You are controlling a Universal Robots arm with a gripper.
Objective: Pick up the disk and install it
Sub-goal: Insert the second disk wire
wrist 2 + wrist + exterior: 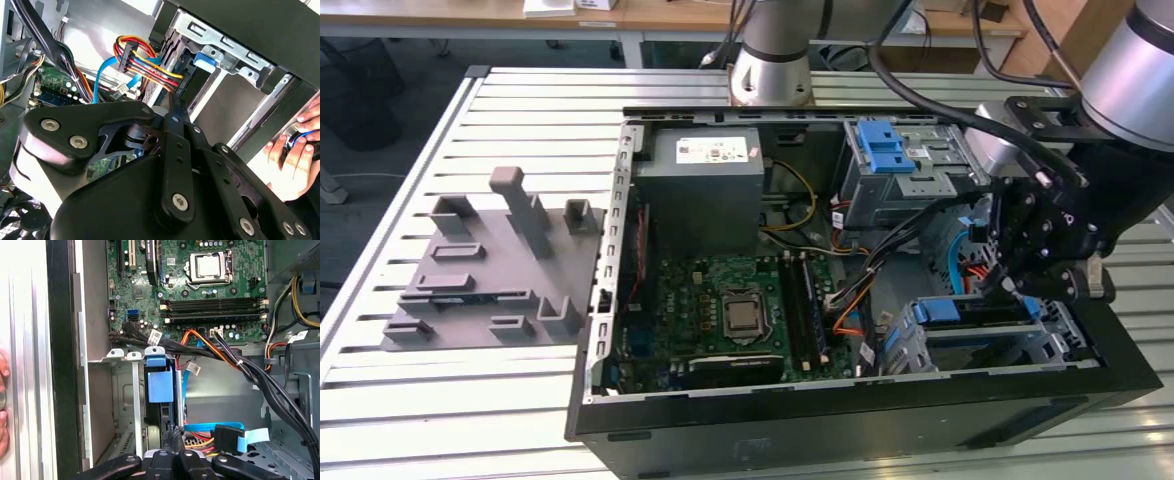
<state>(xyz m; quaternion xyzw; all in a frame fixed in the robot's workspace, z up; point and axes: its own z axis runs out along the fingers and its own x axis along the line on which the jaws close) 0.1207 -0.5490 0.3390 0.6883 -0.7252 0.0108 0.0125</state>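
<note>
Arm (1141,70) tilted down into PC case (854,430) w/ pincer (173,435) closed, empty, beside disk (160,382) in bay (136,400).

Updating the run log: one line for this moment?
stage: install | gripper: at drive cage | disk: in drive cage

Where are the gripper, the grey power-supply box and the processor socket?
gripper (1003,292), exterior view, its lower end.
power-supply box (700,205), exterior view, grey face below sticker.
processor socket (211,265), first wrist view, its metal cover.
</note>
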